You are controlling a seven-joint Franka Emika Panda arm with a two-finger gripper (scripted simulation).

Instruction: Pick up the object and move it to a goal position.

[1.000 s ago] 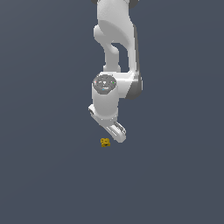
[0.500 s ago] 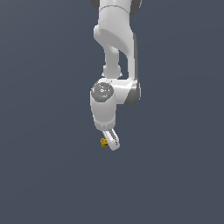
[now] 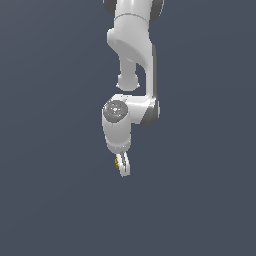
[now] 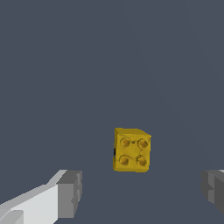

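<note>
The object is a small mustard-yellow brick (image 4: 132, 150) with four studs on top, resting on the dark grey floor. In the wrist view it sits between and slightly ahead of my two grey fingertips (image 4: 69, 192), touching neither one. My gripper (image 4: 140, 194) is open with a wide gap. In the exterior view the white arm reaches down, and the gripper (image 3: 121, 166) hangs right at the object (image 3: 116, 162). Only a yellow sliver of it shows beside a white finger (image 3: 124, 166).
A plain dark grey floor (image 3: 200, 200) fills both views. The white arm's elbow and wrist (image 3: 120, 117) stand above the gripper. No other objects or edges show.
The gripper has come down and swung toward the exterior view's left, so its fingers now cover most of the brick. The brick has stayed in place.
</note>
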